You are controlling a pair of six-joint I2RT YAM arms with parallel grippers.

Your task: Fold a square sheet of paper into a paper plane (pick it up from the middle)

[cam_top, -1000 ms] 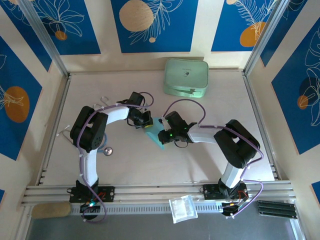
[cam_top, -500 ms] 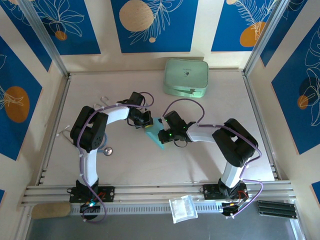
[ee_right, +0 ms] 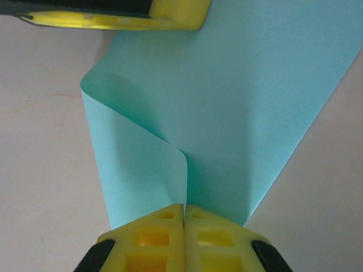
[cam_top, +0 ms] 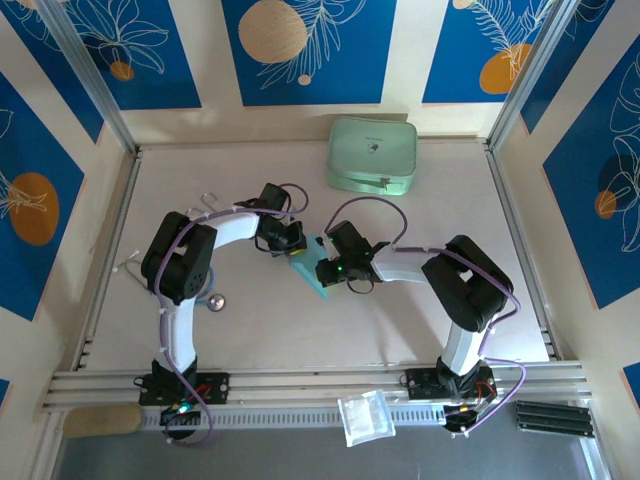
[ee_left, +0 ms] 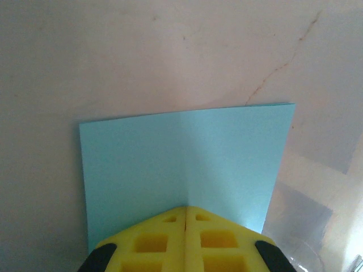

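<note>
A: Step?
B: First fold, I'd say. Clamped tight on the paper (ee_right: 238,102): left pincer (ee_left: 185,208), right pincer (ee_right: 184,207), over mid-desk (cam_top: 250,320).
A: Next?
B: Likely bring edges together, press the crease.

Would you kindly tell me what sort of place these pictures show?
Probably a robot test booth: the left arm and right arm are bolted to a metal rail at the edge of the table, with blue patterned panels walling it in.
</note>
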